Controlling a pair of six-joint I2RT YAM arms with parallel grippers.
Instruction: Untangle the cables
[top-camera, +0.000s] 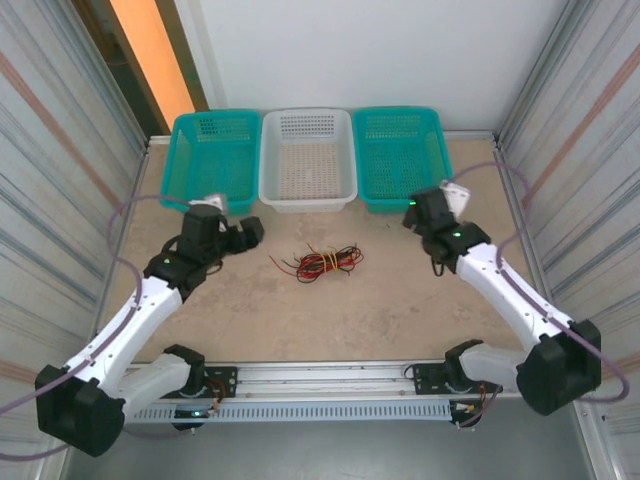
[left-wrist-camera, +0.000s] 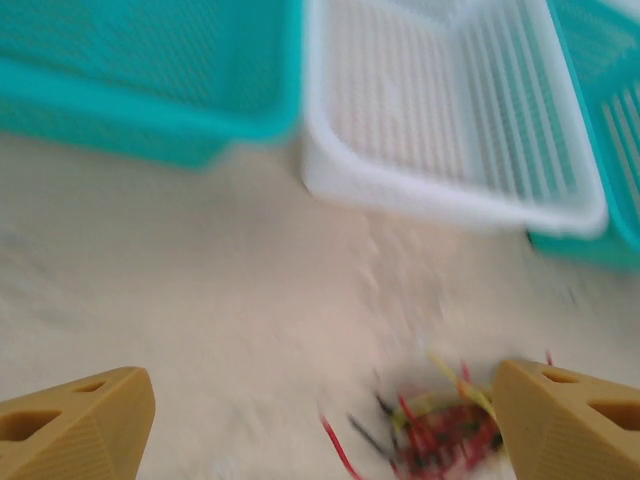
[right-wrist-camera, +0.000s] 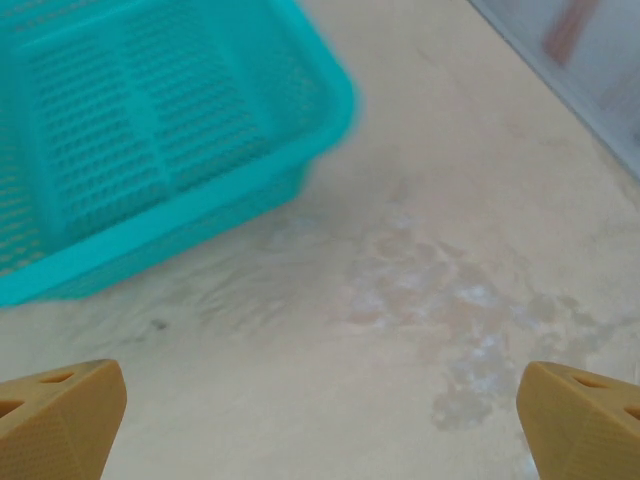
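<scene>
Top external: cables (top-camera: 318, 262) lie in one red-yellow-black clump on the table (top-camera: 380, 310), mid-width, near the white basket (top-camera: 305, 203) but apart from it. The clump's long axis runs left-right, with the right end tipped slightly toward the baskets. Left gripper (top-camera: 250, 232) sits near the clump's left end. Right gripper (top-camera: 412, 216) is farther from the right end, beside a teal basket (top-camera: 400, 160). Left arm judged nearer.

Left wrist: fingers (left-wrist-camera: 75, 425) spread wide, gripping nothing. Cables low in frame, blurred, close to the right-hand finger.

Right wrist: fingers (right-wrist-camera: 55, 420) also wide apart, table surface between them.

Strands not yet separated. The reach probably goes leftward and down from the right.
</scene>
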